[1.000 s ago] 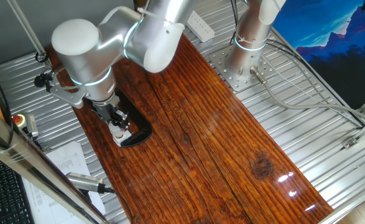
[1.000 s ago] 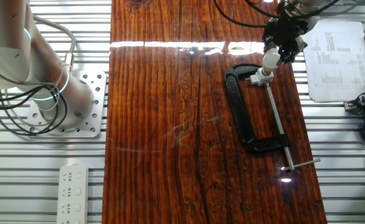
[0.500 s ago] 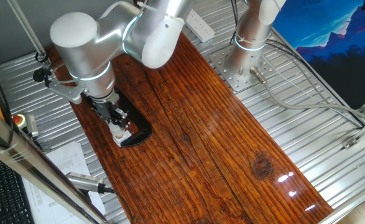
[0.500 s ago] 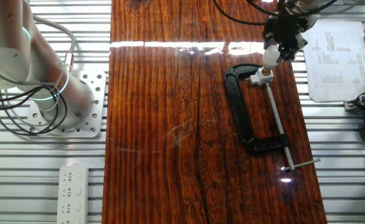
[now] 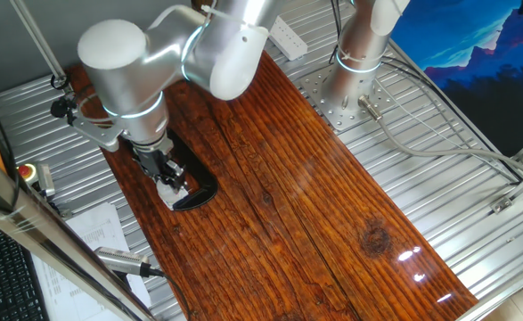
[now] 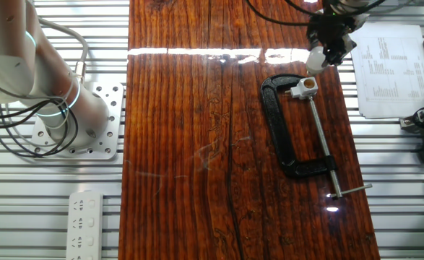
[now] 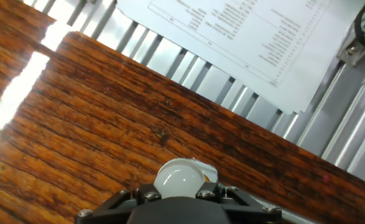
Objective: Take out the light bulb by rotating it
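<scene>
While jaws grip light bulb, near board edge

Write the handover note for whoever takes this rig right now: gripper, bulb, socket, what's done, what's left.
Gripper: shut on the small white dome-ended light bulb; the hand view shows the bulb clamped between the fingers.
Bulb: lifted clear of the white square socket block with orange centre, with a visible gap between them.
Socket: held in the black C-clamp on the dark wooden board, orange opening now exposed.
Done: bulb is out of the socket.
Left: carry the bulb away and set it down; no drop-off spot is marked in view.
</scene>
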Motion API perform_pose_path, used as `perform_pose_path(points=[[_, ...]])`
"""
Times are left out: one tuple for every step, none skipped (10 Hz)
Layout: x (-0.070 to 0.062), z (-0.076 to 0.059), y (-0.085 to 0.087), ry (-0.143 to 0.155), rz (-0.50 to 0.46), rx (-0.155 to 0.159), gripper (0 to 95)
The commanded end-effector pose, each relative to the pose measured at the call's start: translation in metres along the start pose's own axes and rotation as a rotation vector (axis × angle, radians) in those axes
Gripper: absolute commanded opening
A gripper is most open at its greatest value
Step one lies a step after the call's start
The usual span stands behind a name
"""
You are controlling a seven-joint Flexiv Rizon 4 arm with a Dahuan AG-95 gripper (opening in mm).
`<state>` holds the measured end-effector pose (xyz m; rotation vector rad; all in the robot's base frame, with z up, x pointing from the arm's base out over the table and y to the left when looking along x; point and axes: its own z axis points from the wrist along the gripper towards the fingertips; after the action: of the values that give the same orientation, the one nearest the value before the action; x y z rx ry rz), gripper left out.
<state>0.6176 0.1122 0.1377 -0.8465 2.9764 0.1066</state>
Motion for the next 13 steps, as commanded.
perform_pose_path(points=[[-0.006,-0.002,0.003,-0.047,0.022,-0.034,0.0],[-0.011,-0.003,0.004,-0.056,0.030,-0.044,0.0],[-0.016,-0.004,0.007,-0.054,0.033,-0.040,0.0],[-0.020,-0.005,0.008,-0.052,0.038,-0.039,0.0],[-0.022,-0.005,0.009,-0.056,0.041,-0.043,0.0],[-0.023,-0.004,0.009,-0.079,0.041,-0.062,0.0],[-0.023,-0.002,0.010,-0.108,0.053,-0.087,0.0],[-0.024,0.002,0.010,-0.127,0.049,-0.087,0.0],[-0.025,0.006,0.009,-0.141,0.049,-0.091,0.0],[-0.026,0.010,0.008,-0.158,0.048,-0.098,0.0],[-0.026,0.012,0.007,-0.160,0.048,-0.097,0.0],[-0.026,0.012,0.007,-0.155,0.048,-0.091,0.0],[-0.026,0.012,0.008,-0.155,0.041,-0.088,0.0]])
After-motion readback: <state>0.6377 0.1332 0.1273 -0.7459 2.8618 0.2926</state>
